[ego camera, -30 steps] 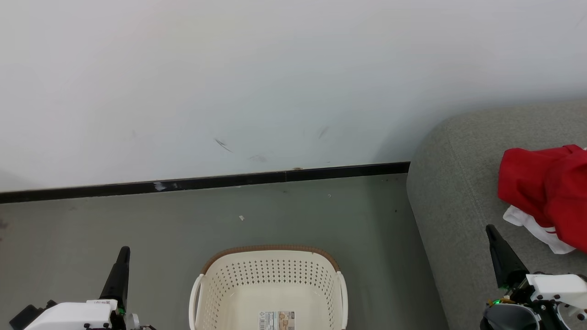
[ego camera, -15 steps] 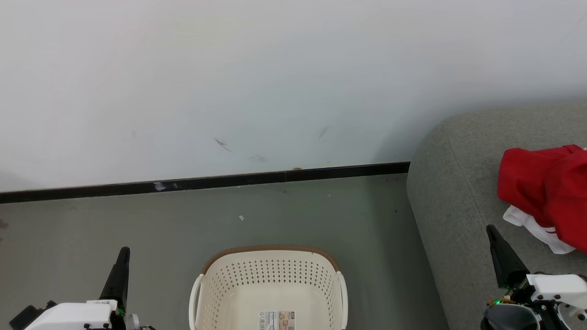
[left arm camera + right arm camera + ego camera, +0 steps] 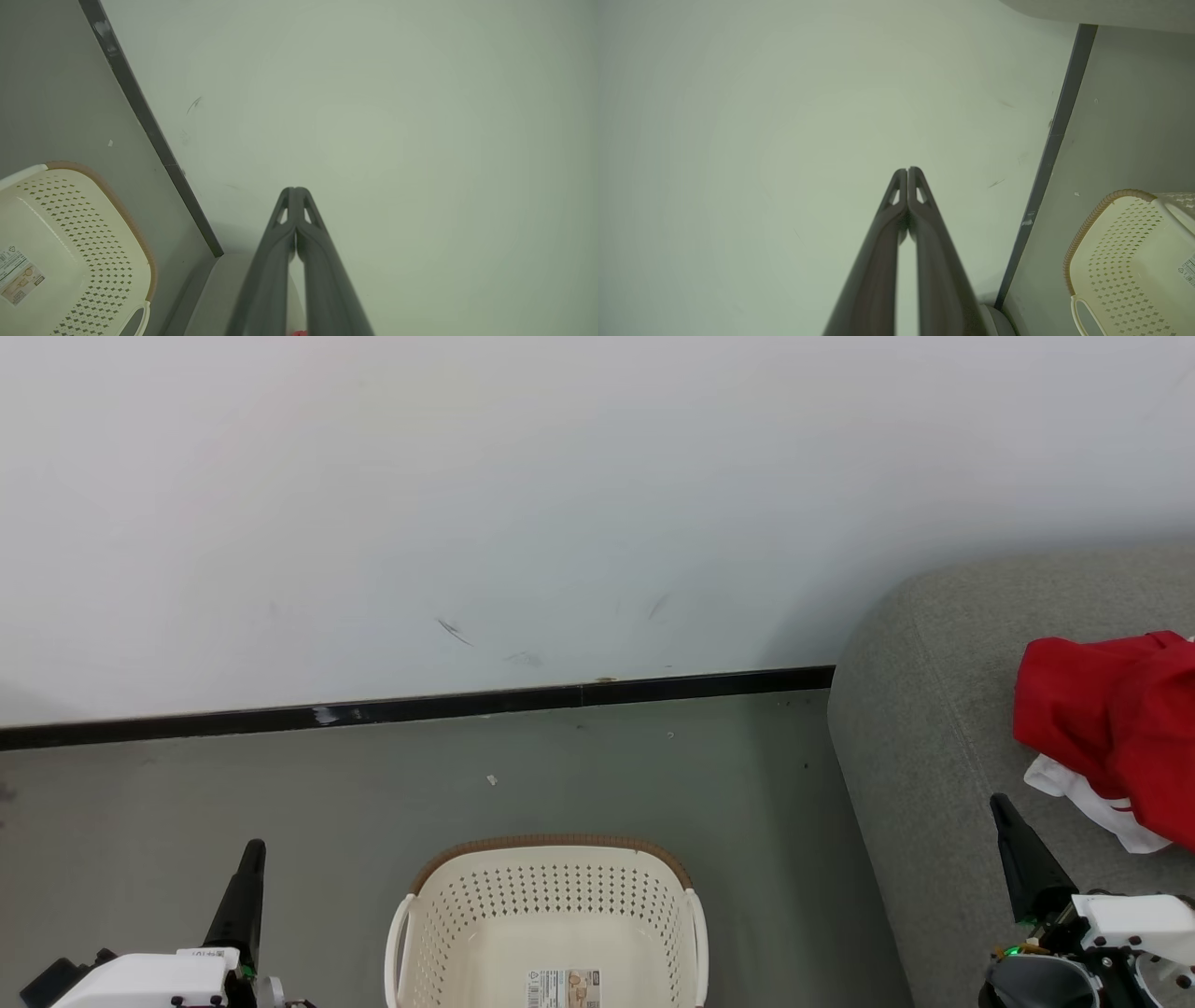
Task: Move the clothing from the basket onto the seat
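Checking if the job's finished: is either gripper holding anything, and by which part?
Nothing is held. The left gripper and right gripper are shut and empty; the clothing lies on the seat.

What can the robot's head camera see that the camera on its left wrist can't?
Head camera: the red clothing heaped on the grey sofa, and the right gripper. Left wrist camera: a close look at the left gripper, its two fingers shut together on nothing. Both: the cream basket with its label sticker, the grey floor, the black baseboard and the white wall.
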{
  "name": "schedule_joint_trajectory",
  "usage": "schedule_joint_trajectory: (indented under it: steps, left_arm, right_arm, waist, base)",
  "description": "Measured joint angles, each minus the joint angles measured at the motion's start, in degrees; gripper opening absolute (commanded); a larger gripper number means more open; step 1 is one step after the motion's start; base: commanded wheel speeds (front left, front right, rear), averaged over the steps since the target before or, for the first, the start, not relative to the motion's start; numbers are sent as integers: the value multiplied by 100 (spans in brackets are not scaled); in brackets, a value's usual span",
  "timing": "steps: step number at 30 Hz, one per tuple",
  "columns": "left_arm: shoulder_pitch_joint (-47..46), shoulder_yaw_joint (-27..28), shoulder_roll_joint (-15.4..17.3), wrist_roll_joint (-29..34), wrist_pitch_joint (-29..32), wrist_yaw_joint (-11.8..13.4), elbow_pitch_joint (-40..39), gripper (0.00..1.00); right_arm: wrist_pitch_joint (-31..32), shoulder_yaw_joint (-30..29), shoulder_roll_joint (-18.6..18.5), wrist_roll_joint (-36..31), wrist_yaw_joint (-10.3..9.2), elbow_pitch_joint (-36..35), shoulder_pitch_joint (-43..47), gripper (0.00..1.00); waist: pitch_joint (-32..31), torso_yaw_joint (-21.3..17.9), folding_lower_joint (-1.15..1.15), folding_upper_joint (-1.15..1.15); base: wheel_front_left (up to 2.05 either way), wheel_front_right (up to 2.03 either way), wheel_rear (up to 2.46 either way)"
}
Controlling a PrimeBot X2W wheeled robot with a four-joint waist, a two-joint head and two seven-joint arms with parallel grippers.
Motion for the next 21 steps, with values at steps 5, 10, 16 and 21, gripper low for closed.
schedule_joint_trajectory:
  steps: [5,10,16,21]
  left_arm:
    - [0,0,-1,0,15,0,4,0]
    - [0,1,-1,0,15,0,9,0]
    - [0,1,-1,0,15,0,13,0]
    - [-1,1,-1,0,15,-2,20,0]
  right_arm:
    - [0,0,0,0,0,1,0,0]
    - [0,1,-1,0,0,2,0,0]
    - [0,1,-1,0,0,2,0,0]
    - [0,1,-2,0,0,3,-1,0]
  waist:
    - [0,0,0,0]
    - [0,0,-1,0]
    - [0,0,0,0]
    - [0,0,0,0]
  base:
    - [0,0,0]
    - [0,0,0]
    - [0,0,0]
    - [0,0,0]
